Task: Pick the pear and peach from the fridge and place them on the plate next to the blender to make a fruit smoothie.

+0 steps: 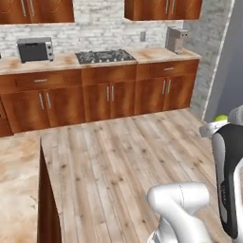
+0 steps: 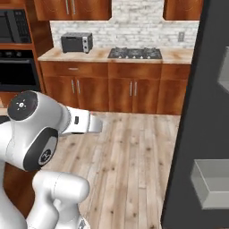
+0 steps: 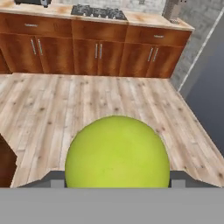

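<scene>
I have the pear (image 3: 117, 153) clenched in the gripper (image 3: 117, 183), sitting right at six o'clock in my hand view, big and smooth, a round yellow-green ball with no stem I can make out; in the left base view just a sliver of it (image 1: 220, 118) peeks out at three o'clock beside the arm's wrist. My worry is that a slick round fruit could roll out of two narrow jaws if I swing the arm hard, since I can't see how much of each pad touches it. The black fridge door (image 2: 197, 112) stands open close at my right, at three o'clock in the right base view, with pale grey door bins (image 2: 212, 183), and a wide swing could clip it. Below lies a pale planked wood floor (image 3: 87, 100), with glossy reddish-brown cabinets (image 3: 96, 52) at twelve o'clock
</scene>
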